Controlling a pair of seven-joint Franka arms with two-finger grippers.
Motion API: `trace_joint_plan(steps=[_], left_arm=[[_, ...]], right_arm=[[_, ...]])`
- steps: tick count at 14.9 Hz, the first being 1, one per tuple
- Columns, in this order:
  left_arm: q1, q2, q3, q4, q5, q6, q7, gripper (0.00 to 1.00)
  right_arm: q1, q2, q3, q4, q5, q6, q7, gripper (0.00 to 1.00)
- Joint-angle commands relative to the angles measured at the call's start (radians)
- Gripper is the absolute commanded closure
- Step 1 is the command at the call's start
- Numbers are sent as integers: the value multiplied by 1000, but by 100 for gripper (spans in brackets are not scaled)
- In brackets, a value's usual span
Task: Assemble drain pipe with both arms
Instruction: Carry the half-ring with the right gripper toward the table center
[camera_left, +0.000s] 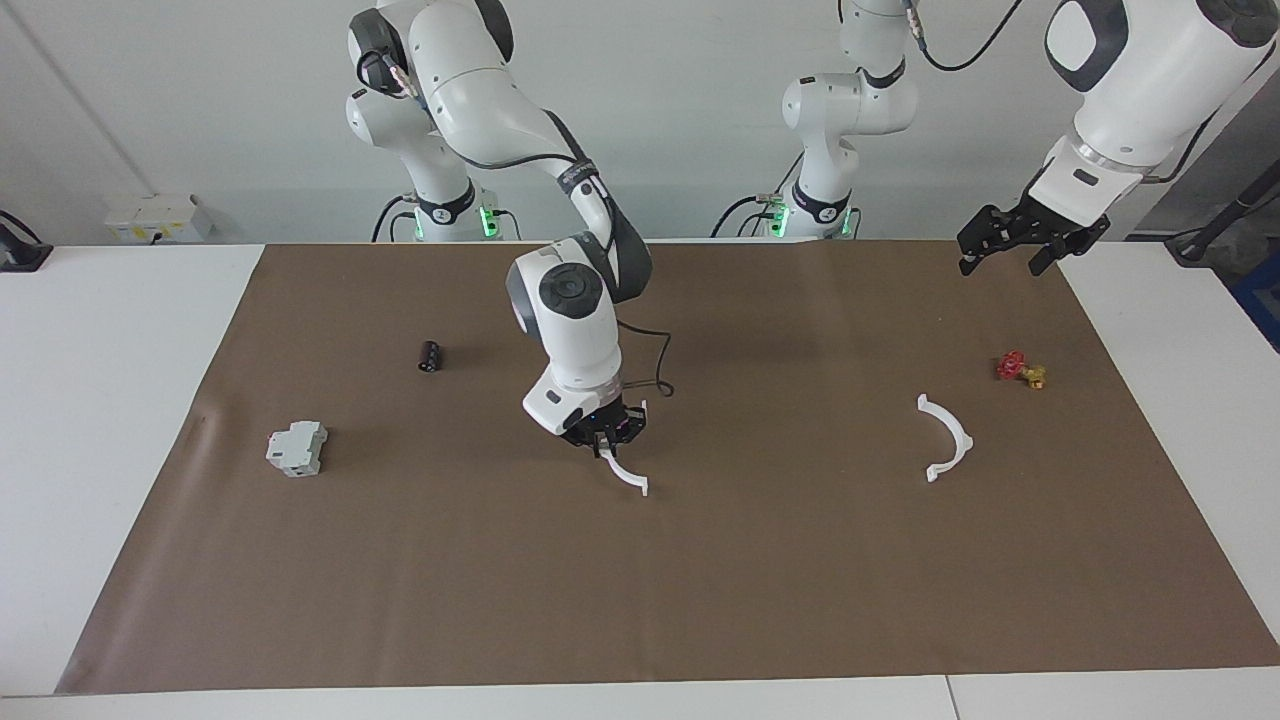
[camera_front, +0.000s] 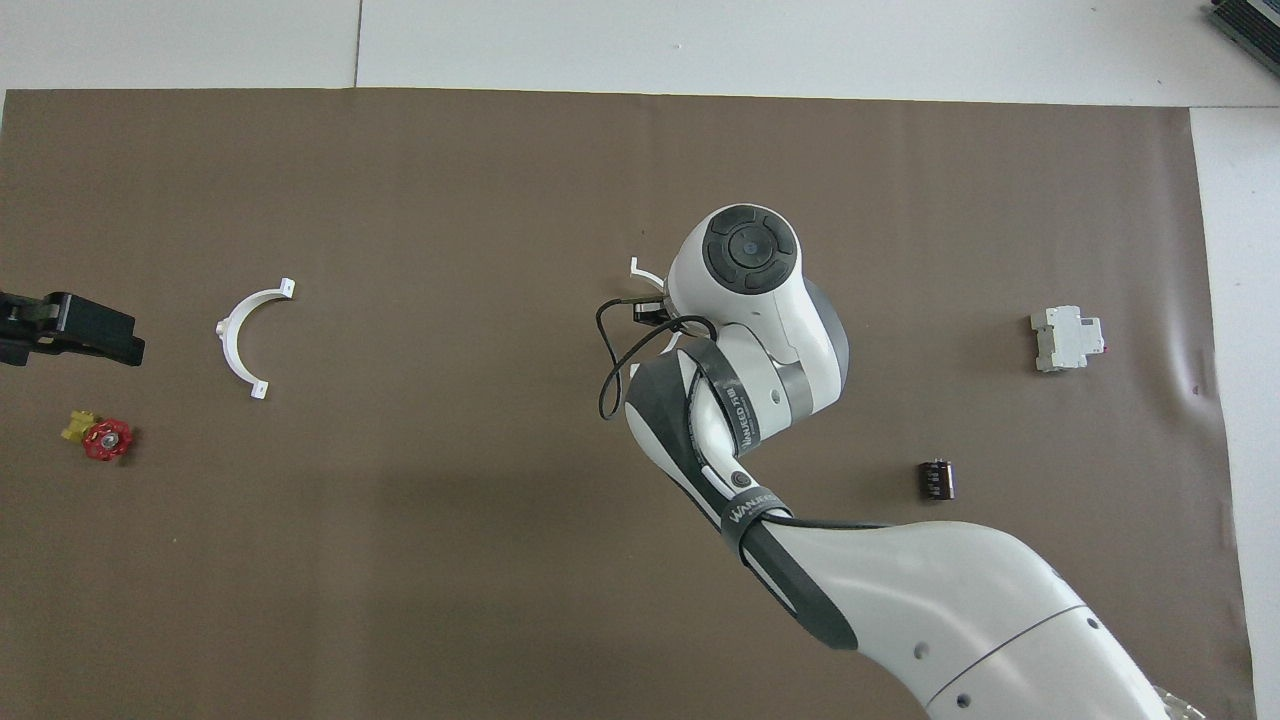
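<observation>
White half-ring (camera_left: 628, 474) between right fingers (camera_left: 606, 441)

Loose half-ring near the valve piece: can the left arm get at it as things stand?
Probably yes. The left gripper hangs open at its own end of the table, holding nothing. The loose half-ring lies flat on the brown mat with nothing on it; the red and gold piece sits apart from it.

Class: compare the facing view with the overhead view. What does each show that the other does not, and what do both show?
Facing only: both arm bases, and the right gripper shut on a white half-ring above the brown mat.

Overhead only: the right arm hides most of that half-ring.

Both: the other half-ring lying on the mat, the left gripper waiting open, the red and gold piece, the grey-white device.
</observation>
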Motion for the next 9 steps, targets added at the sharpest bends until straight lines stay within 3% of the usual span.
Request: trace_joint_plan(steps=[1, 9], left_arm=[[8, -14, -7, -19, 16, 9, -4, 0], [8, -14, -7, -19, 16, 12, -4, 0]], right_arm=[[17, 14, -3, 4, -23, 18, 20, 100], [58, 34, -3, -22, -29, 89, 99, 100]])
